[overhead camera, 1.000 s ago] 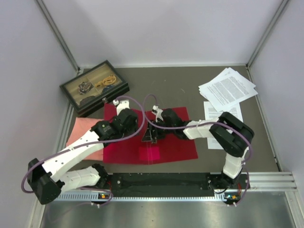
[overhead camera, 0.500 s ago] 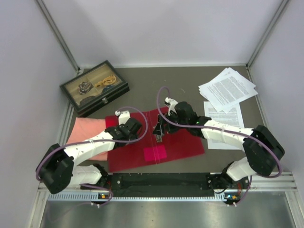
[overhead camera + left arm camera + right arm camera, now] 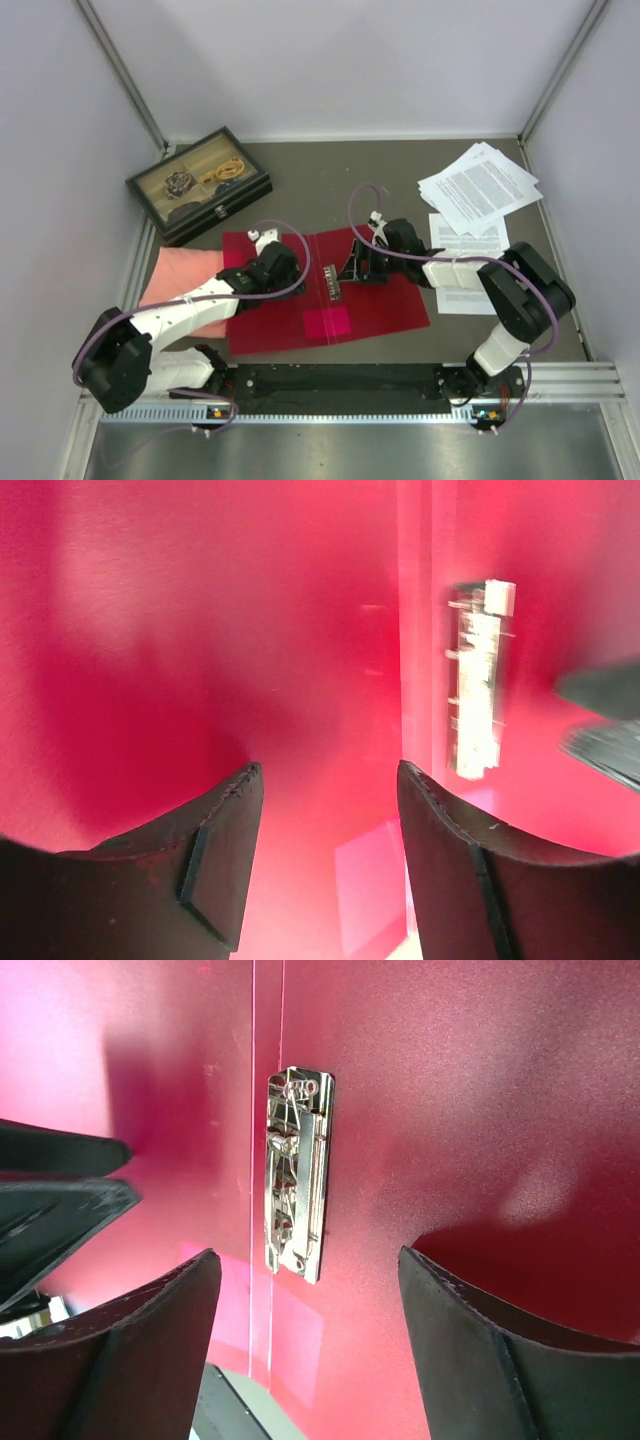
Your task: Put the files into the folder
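Observation:
The red folder (image 3: 390, 300) lies open and flat at the table's middle, its metal clip (image 3: 329, 281) and pink sticker (image 3: 328, 322) showing. The clip also shows in the left wrist view (image 3: 478, 680) and the right wrist view (image 3: 297, 1172). My left gripper (image 3: 283, 268) is open and empty over the folder's left half (image 3: 200, 630). My right gripper (image 3: 357, 270) is open and empty over the right half (image 3: 480, 1090), just right of the clip. The files (image 3: 478, 186), white printed sheets, lie at the back right; more sheets (image 3: 470, 245) lie beside the folder under my right arm.
A black glass-lidded box (image 3: 198, 183) with small items stands at the back left. A salmon-pink cloth (image 3: 178, 270) lies left of the folder, partly under my left arm. Grey walls close in the table on three sides.
The folder has gone from partly lifted to lying open and flat. The left gripper has come down, the right gripper has drawn rightward from the spine, and both are now open over the covers.

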{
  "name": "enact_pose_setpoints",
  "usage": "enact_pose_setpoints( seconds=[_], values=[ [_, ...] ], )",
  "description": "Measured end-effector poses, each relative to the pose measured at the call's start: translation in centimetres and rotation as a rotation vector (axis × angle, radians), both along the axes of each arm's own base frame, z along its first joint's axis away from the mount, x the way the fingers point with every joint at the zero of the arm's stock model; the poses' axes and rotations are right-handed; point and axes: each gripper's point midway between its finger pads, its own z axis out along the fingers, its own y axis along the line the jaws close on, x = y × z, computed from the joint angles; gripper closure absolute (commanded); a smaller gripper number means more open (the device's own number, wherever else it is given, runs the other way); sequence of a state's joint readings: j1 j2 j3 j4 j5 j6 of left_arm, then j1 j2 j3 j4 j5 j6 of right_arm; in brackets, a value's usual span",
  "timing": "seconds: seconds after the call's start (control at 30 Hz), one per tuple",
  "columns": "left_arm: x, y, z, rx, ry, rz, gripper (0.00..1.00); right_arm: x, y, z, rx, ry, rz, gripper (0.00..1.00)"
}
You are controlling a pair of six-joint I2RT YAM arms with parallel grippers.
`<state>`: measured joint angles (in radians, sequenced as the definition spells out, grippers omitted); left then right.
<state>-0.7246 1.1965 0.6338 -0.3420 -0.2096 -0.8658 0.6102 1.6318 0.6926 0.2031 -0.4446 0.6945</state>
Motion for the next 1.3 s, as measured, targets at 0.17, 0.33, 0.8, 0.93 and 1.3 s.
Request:
enact_pose_setpoints(
  seconds=[0.17,0.33,0.8,0.93,1.3],
  values=[
    [-0.6,3.5,-4.1,0.011,0.077,0.149,0.40,0.0,-0.1,-0.2,0.003,0.000,-0.011,0.31],
    [0.6,4.3,-3.6,-0.145,0.030,0.226,0.39,0.0,-0.1,-0.2,0.008,-0.004,-0.014,0.34],
    [1.4,-1.0,2.4,-0.346,0.052,0.027,0.39,-0.7,0.6,-0.2,0.003,0.021,0.034,0.37],
    [2.8,-1.6,3.6,-0.361,0.013,0.027,0.39,-0.9,-0.1,-0.2,-0.036,0.018,0.029,0.37],
    [2.5,0.5,-3.1,-0.282,0.085,0.132,0.42,-0.2,-1.0,-0.6,-0.070,-0.008,-0.010,0.37]
  ],
)
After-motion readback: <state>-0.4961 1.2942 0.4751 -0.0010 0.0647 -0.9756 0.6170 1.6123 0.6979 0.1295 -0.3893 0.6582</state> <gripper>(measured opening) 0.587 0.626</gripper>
